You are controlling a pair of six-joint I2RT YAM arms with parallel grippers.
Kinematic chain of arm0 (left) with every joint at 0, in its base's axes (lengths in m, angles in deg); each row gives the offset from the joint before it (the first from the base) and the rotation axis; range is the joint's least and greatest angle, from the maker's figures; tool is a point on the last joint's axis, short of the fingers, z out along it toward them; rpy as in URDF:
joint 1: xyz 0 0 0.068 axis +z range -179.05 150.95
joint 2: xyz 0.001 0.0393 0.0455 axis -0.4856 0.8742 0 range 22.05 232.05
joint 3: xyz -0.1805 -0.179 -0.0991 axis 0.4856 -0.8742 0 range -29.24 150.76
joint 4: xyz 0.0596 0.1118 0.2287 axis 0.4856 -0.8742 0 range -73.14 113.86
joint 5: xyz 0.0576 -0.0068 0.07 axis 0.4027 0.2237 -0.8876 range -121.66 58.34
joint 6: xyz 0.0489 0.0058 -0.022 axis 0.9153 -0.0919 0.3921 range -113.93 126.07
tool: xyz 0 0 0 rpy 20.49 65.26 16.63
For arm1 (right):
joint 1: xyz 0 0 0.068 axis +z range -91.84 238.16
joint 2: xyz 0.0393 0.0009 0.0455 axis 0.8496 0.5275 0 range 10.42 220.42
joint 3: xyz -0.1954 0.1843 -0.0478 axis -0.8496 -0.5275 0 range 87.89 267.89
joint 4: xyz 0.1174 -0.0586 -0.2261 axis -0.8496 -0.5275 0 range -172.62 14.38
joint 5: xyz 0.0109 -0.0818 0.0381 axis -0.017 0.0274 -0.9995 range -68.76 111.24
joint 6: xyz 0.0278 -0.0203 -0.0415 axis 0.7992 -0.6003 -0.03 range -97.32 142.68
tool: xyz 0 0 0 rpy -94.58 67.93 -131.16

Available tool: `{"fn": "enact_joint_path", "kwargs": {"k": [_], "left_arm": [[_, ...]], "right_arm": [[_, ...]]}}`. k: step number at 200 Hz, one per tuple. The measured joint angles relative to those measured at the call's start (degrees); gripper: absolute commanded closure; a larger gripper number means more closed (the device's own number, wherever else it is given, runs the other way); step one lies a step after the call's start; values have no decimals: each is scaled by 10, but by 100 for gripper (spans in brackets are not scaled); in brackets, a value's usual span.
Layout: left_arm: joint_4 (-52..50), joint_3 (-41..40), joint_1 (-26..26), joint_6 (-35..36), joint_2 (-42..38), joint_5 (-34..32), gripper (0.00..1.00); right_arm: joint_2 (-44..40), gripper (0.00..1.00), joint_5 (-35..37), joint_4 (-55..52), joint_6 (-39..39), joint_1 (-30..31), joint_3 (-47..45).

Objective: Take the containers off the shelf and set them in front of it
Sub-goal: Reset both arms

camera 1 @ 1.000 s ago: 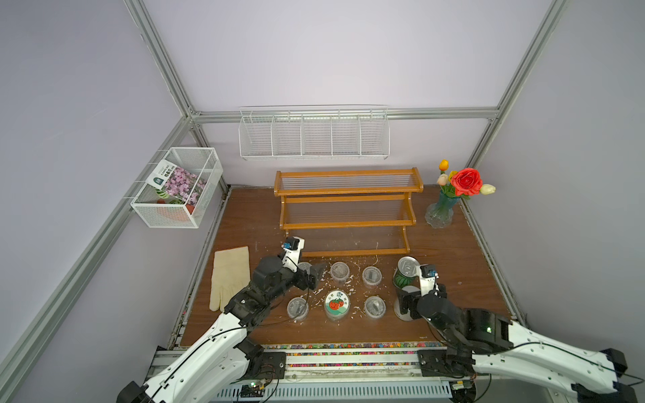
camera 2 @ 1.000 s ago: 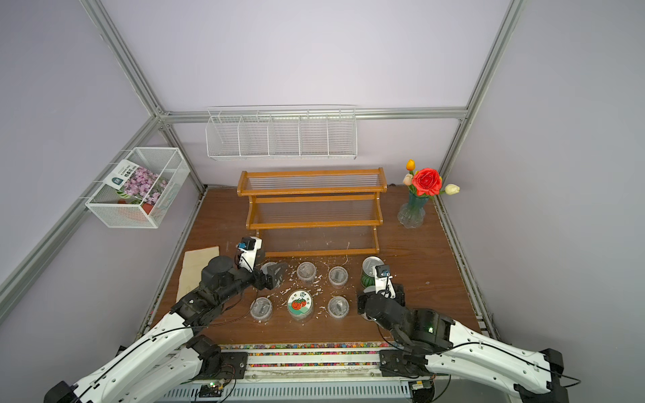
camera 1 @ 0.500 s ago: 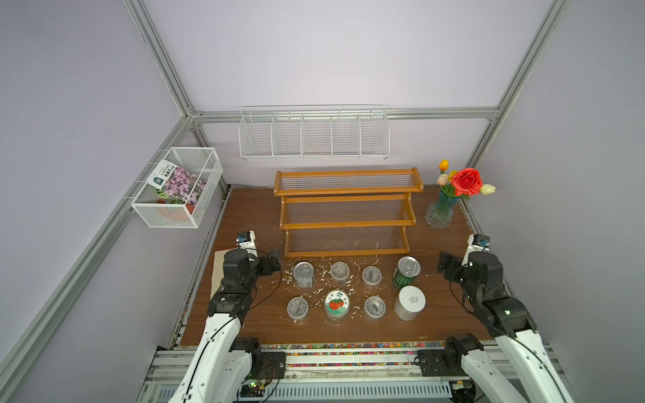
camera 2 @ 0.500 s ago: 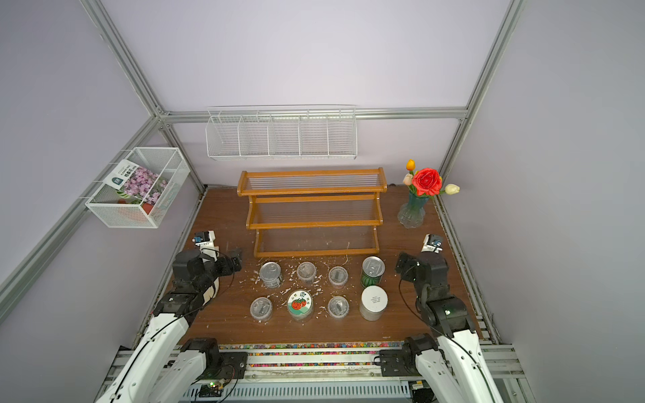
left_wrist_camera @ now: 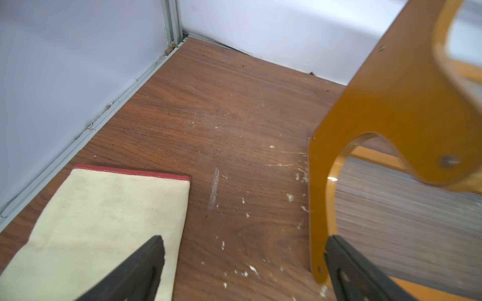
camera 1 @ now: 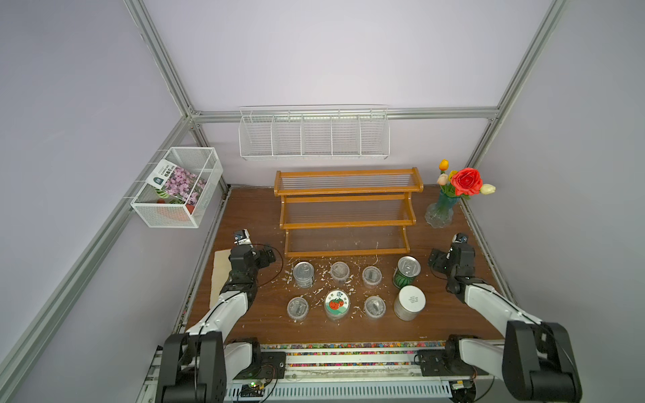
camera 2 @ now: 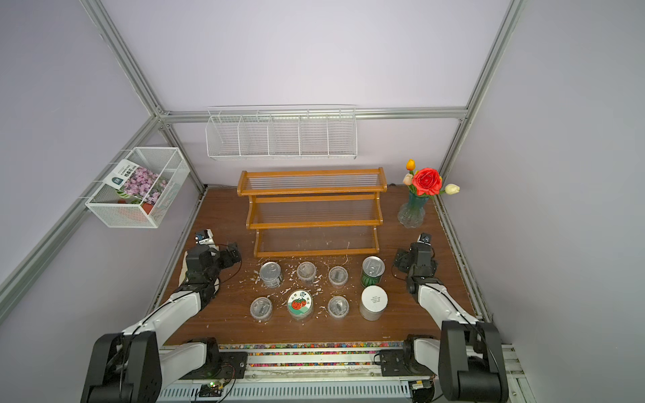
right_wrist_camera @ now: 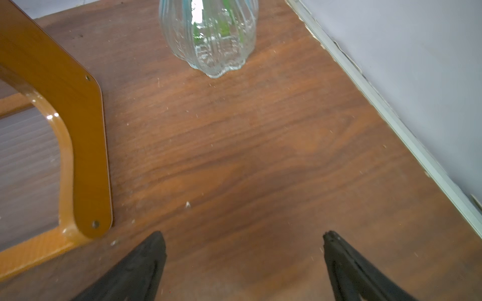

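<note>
Eight containers [camera 1: 336, 303] are standing before the shelf [camera 1: 343, 191]; left gripper [left_wrist_camera: 243, 238] and right gripper [right_wrist_camera: 244, 234] are hovering released, empty, flanking the shelf

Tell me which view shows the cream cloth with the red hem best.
Left wrist: the cream cloth fills the near foreground, red hem and flat lie clear. In both top views only a narrow strip shows beside the left arm, which hides the rest. Right wrist view misses it.
</note>
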State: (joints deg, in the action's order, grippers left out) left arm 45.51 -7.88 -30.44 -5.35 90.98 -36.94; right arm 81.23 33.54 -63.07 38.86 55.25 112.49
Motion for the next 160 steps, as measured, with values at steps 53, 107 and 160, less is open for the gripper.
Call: {"fn": "enact_joint_path", "kwargs": {"k": [53, 107, 160], "left_arm": [[172, -2, 0, 40, 94, -47, 0], [309, -38, 3, 48, 145, -94, 0], [404, -65, 3, 64, 189, -77, 0]], "right_arm": [[104, 2, -38, 210, -44, 0, -5], [127, 2, -73, 295, -71, 0, -10], [127, 2, -81, 344, -79, 0, -36]]}}
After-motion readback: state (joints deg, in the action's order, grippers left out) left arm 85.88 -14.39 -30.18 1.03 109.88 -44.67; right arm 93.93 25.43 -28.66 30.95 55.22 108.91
